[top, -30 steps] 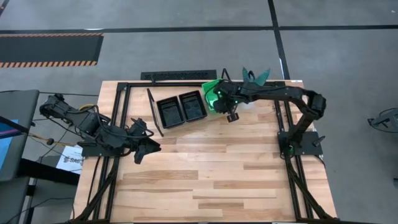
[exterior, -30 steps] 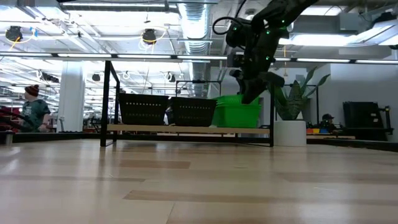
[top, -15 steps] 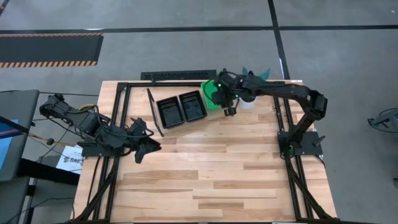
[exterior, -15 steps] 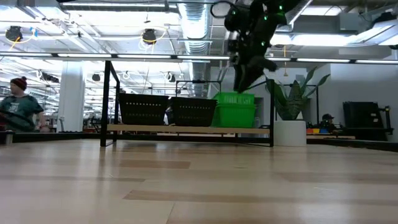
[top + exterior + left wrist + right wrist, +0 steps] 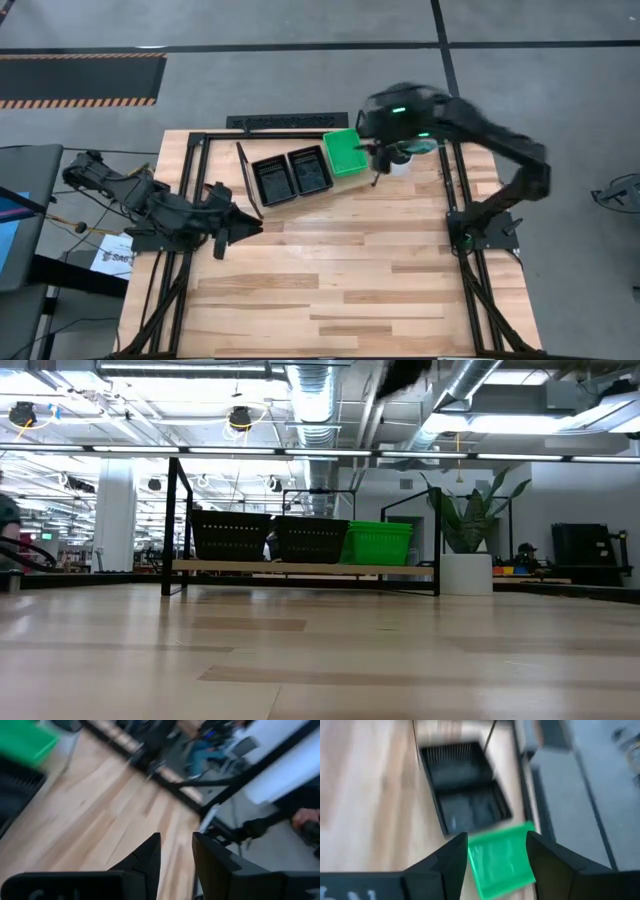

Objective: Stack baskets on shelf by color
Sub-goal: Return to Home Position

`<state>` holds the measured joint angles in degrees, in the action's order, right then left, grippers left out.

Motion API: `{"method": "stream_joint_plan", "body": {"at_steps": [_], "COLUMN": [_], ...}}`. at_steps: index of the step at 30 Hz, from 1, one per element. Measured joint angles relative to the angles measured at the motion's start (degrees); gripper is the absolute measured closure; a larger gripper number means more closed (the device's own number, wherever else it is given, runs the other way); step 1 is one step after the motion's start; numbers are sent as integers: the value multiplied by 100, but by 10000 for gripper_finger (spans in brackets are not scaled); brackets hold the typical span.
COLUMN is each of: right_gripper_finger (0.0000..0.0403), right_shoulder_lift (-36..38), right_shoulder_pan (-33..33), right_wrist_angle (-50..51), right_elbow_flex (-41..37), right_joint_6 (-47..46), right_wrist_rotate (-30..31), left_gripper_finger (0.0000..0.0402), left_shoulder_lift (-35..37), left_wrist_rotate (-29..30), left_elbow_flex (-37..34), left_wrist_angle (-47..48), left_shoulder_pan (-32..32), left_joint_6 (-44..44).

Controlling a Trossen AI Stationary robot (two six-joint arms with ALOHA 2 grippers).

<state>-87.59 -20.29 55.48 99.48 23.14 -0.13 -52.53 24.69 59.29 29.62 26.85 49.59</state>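
jaws of the right gripper (image 5: 497, 840) hang parted, empty, over the green baskets (image 5: 346, 151), stacked beside black baskets (image 5: 272, 181) on the shelf (image 5: 300, 567); left gripper (image 5: 240, 225) sits slightly parted; we cannot read the paper sheet (image 5: 108, 258).

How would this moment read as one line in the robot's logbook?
shelf: black baskets beside green baskets | right gripper: open, empty, raised above green baskets | left gripper: open, empty, over table's left side

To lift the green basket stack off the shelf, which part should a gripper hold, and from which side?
Probably from above: the green basket stack sits open side up. Pinch the rim of the long wall facing away from the black baskets; that side looks free, while the other is close to them.
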Motion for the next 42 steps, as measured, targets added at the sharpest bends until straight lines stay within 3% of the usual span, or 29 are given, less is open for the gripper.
{"method": "stream_joint_plan", "body": {"at_steps": [4, 7, 10, 12, 15, 18, 23, 28, 32, 36, 42], "right_gripper_finger": [183, 182, 182, 183, 184, 183, 182, 184, 183, 183, 184], "right_shoulder_lift": [887, 1669, 2393, 2849, 3854, 5132, 7070, 8587, 8694, 8310, 8284], "right_shoulder_pan": [244, 465, 588, 622, 663, 688, 682, 682, 712, 844, 1199], "right_wrist_angle": [232, 715, 1344, 1205, 589, -305, -1948, -3338, -3706, -4882, -7181], "right_elbow_flex": [518, 773, 762, 459, -642, -2118, -4706, -6498, -7405, -8279, -9668], "right_joint_6": [-721, -828, -1236, -1543, -1859, -2496, -3569, -4056, -4361, -4482, -4536], "right_wrist_rotate": [-4, 1, -13, -8, 19, -8, 4, 5, -84, -234, -203], "left_gripper_finger": [303, 303, 303, 303, 303, 303, 303, 303, 303, 303, 303], "left_shoulder_lift": [172, 422, 698, 888, 1252, 1689, 2551, 3531, 4280, 5003, 5213], "left_wrist_rotate": [-148, -306, -220, -38, -239, -305, -379, -860, -1266, -1415, -1062], "left_elbow_flex": [2, 5, 7, 7, -73, -571, -2245, -3984, -5043, -5824, -5858], "left_wrist_angle": [-473, -310, 69, 139, 93, -203, -1295, -3117, -3840, -4051, -3379], "left_shoulder_pan": [0, 0, 0, 28, 97, 97, 92, 92, 94, 96, 92], "left_joint_6": [-766, -1362, -1517, -1948, -2821, -3090, -2842, -2865, -2692, -2537, -2684]}}
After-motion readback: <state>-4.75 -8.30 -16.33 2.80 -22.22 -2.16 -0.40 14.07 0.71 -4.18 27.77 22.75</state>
